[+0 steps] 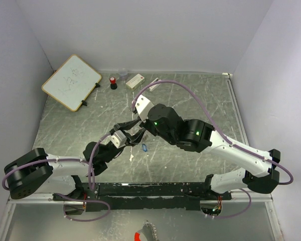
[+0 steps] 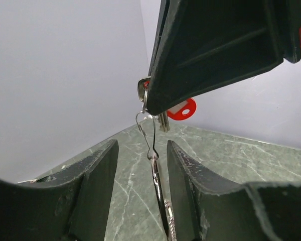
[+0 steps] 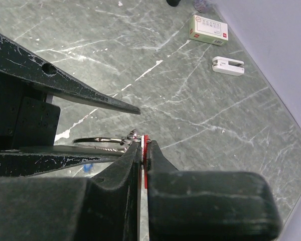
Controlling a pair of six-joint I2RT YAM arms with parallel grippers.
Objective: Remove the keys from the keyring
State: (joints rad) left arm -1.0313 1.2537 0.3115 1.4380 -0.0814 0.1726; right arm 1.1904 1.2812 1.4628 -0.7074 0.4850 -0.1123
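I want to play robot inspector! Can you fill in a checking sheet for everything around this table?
Surface: green marbled table, scratched.
Job's things: red key clamped in right gripper, keyring hanging below it; blue key hanging from the keyring.
Clutter: whiteboard, red-capped cylinder, clear cup, white box.
Grippers: right gripper shut on red key; left gripper open, straddling the keyring.
Cables: purple cables looping over both arms.
Surroundings: white walls.
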